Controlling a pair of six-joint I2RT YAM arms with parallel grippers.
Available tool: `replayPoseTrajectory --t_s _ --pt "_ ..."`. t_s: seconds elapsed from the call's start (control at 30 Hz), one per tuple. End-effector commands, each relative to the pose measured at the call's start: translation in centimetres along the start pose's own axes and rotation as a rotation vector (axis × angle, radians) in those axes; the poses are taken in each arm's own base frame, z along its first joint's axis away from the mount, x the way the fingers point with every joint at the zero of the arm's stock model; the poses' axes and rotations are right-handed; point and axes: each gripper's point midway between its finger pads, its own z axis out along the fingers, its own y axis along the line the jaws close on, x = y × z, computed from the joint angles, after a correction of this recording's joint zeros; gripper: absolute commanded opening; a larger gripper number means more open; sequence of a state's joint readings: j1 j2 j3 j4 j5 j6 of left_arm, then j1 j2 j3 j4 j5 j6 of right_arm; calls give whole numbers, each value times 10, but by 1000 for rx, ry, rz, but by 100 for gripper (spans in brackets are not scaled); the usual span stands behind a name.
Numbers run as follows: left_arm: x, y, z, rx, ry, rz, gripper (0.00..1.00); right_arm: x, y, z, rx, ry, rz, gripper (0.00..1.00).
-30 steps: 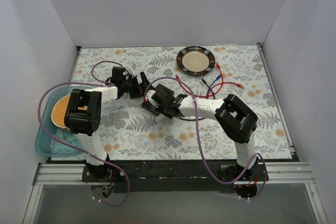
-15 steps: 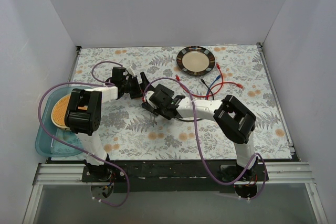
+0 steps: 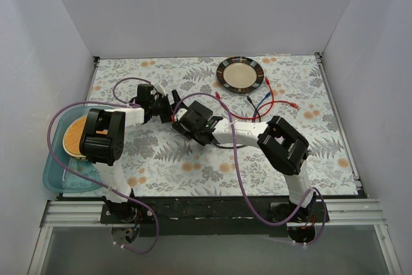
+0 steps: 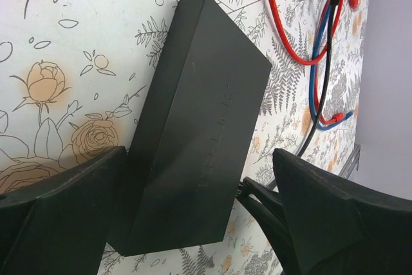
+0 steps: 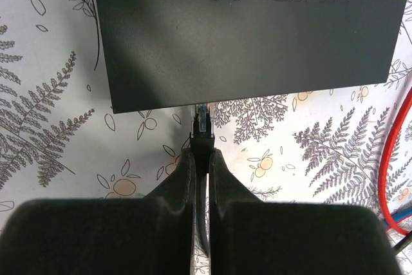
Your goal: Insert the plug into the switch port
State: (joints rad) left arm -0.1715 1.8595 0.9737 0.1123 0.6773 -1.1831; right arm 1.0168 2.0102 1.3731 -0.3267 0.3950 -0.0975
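Observation:
The switch is a flat black box lying on the floral table; its lid reads TP-LINK in the right wrist view. My left gripper is open and straddles the box's near end. Its left finger touches the box's side and its right finger stands a little off it. My right gripper is shut on the black plug. The plug's clear tip meets the box's near long edge. The ports themselves are hidden. In the top view both grippers, left and right, crowd over the box.
Red, blue and black cables lie loose right of the box. A dark-rimmed round plate sits at the back. A blue tub holding an orange-brown round thing stands at the left table edge. White walls enclose the table.
My right gripper has moved left and away from the bases with the plug, up to the box's edge. The left gripper has stayed by the box.

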Motion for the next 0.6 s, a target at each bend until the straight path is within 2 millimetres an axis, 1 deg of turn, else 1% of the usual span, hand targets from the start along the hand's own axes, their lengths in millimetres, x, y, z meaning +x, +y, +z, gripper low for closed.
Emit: replayPoseTrajectory --t_s 0.0,0.07,0.1,0.13,0.37,0.5,0.57 --pt "17 -14 -3 70 55 10 92 -21 3 3 5 -75 87 1" --pt "25 -14 -4 86 76 1 87 -21 3 3 6 -71 94 1" --pt "26 -14 -4 89 79 -3 86 -19 3 5 12 -57 92 1" --pt "31 -13 -4 91 89 -10 85 -18 3 6 16 -48 92 1" --pt "47 -14 -5 124 126 -35 85 -14 -3 8 82 -34 83 1" --pt "51 -18 -4 146 141 -43 86 -15 -4 9 132 -48 67 1" --pt "53 -20 -5 157 148 -45 86 -20 -2 9 147 -73 59 1"
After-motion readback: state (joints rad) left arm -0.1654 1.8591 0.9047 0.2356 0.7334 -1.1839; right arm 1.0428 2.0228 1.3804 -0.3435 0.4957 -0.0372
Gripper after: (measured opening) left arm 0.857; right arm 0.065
